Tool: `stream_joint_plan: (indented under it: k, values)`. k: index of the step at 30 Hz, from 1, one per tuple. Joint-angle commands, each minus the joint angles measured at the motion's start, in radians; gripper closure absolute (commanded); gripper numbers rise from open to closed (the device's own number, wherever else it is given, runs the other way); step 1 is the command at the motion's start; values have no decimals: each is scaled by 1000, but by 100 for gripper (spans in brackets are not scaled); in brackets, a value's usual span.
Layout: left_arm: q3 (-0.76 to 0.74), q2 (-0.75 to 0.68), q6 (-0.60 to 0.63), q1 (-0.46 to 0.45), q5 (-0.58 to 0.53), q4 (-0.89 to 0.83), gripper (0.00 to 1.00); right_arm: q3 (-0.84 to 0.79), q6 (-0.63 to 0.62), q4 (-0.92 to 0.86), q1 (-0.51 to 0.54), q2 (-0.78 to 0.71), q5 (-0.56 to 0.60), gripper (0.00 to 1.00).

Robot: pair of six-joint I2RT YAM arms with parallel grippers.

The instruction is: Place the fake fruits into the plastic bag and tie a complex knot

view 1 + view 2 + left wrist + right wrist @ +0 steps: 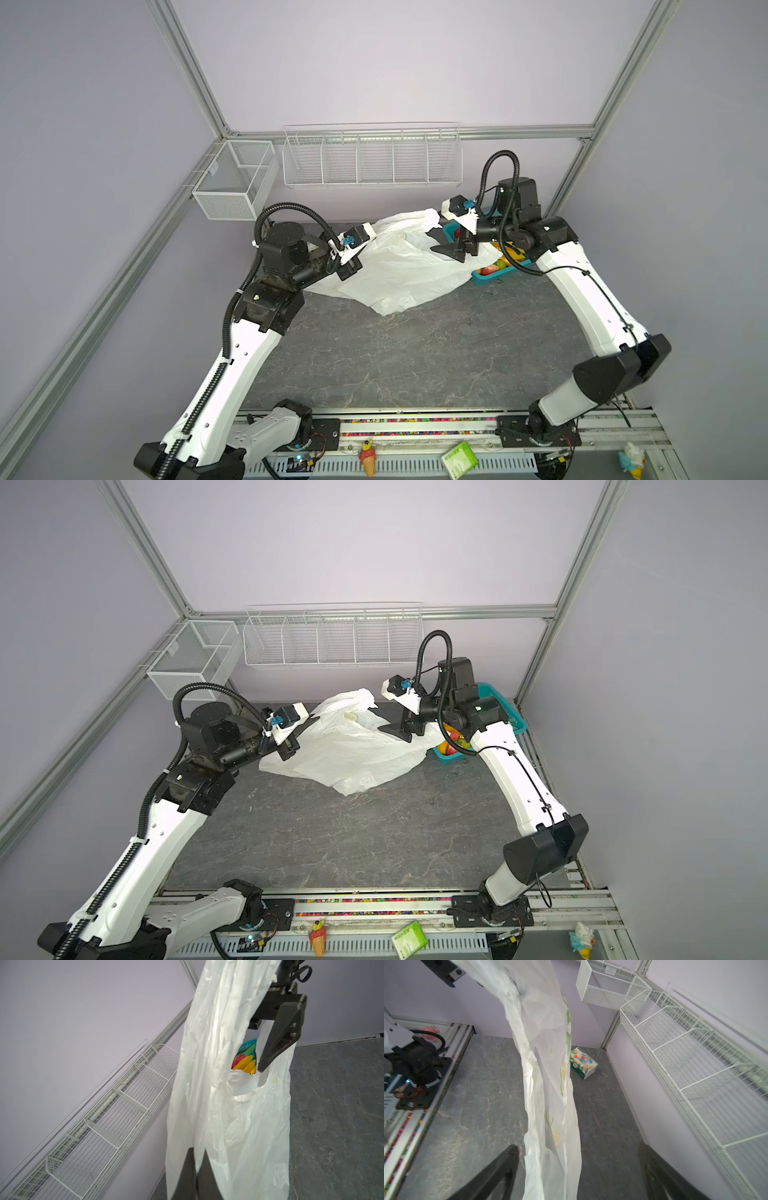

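Note:
The plastic bag (399, 266) (353, 746) is white and crinkly and lies spread between both arms at the back of the table. My left gripper (197, 1150) is shut on an edge of the plastic bag (228, 1105). My right gripper (577, 1147) (436, 243) stands open, with a hanging strip of the bag (548, 1084), printed with lemon slices, running between its fingers. The fake fruits (494, 266) (455, 742) lie in a teal basket (498, 276) under the right arm. A yellow banana bunch (246, 1065) shows through the bag's opening. The knot is out of view.
A white wire rack (372, 156) hangs on the back wall and a mesh basket (232, 183) on the left wall. A printed box (583, 1065) sits in the far left corner. Along the front rail stand ice-cream-cone figurines (368, 455) and a green box (459, 459).

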Motion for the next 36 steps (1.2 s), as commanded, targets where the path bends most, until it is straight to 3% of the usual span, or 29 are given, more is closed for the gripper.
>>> stream_joint_plan:
  k: [1, 4, 8, 9, 11, 12, 13, 14, 16, 17, 19, 21, 25, 29, 32, 36]
  values:
    - [20, -12, 25, 0, 38, 2, 100, 49, -40, -30, 0, 43, -79, 26]
    - [19, -4, 25, 0, 34, 7, 100, 88, -44, -64, 3, 90, -100, 42]
    - [16, 9, -3, 0, 32, 53, 100, 101, -33, -102, 26, 144, -145, 54]
    - [14, 14, -13, 1, 29, 70, 100, 94, -12, -95, 29, 154, -147, 61]
    - [6, 29, -51, 1, -4, 125, 100, 78, 95, -50, 26, 171, -156, 86]
    - [3, 41, -75, 0, -36, 155, 100, 65, 179, -4, 25, 173, -148, 93]
    - [1, 57, -122, 0, -98, 199, 95, 41, 309, 75, 24, 169, -140, 94]
    - [2, 79, -188, 1, -192, 249, 71, 7, 459, 162, 22, 158, -126, 94]
    - [25, 129, -357, 0, -416, 318, 43, -113, 817, 407, 12, 117, -79, 94]
    - [51, 155, -457, 0, -550, 317, 36, -210, 1008, 567, 9, 87, -53, 94]
    - [100, 184, -650, 1, -752, 245, 28, -371, 1261, 783, 22, 39, 38, 94]
    - [109, 178, -771, 1, -822, 174, 24, -457, 1368, 813, 43, 3, 159, 93]
    - [-70, 62, -976, -14, -781, 237, 9, -578, 1528, 863, 93, -47, 327, 93]
    - [-277, -72, -1064, -122, -815, 301, 12, -620, 1599, 891, 106, -41, 368, 93]
    - [-316, -55, -1131, -155, -638, 273, 14, -624, 1588, 930, 108, -27, 325, 93]
    - [-262, 57, -1198, -162, -397, 251, 13, -665, 1567, 1035, 110, -39, 292, 93]
